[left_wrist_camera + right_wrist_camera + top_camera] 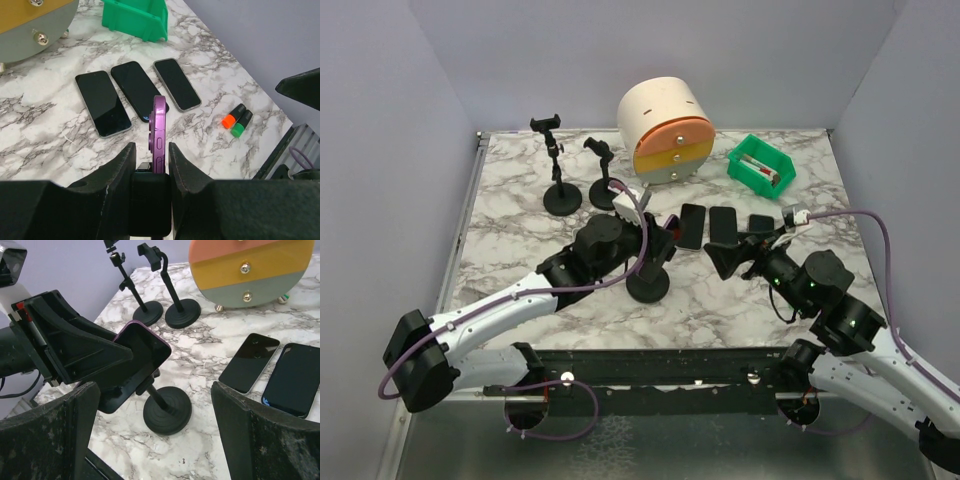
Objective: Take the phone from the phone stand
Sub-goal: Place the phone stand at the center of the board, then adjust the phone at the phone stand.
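- One purple phone (159, 120) is the target. It stands on edge, tilted, in the clamp of the phone stand (167, 412) near the front middle of the table (520, 190).
- The left gripper (151, 150) is closed on it, one finger on each flat face, close by the black clamp block.
- The right gripper (728, 258) hangs wide open and holds nothing, just beside the stand and facing the phone.
- Handling, as a judgement: the phone is a stiff, fairly dense slab with smooth, slippery faces and breakable glass. A firm, flat pinch across the faces suits it. The light stand may lift with it unless the clamp lets go.
- The left wrist view shows the thin purple edge with its side buttons between the fingers, which the overhead view hides behind the arm. It also shows three loose phones (137, 97) lying flat beyond, and two capped markers (236, 122).
- The right wrist view shows the stand's stem and round base, the phone's dark face, and two empty stands (165, 310) behind.
- Only the overhead view takes in both arms, the green bin (760, 165) and the round drawer unit (665, 130).
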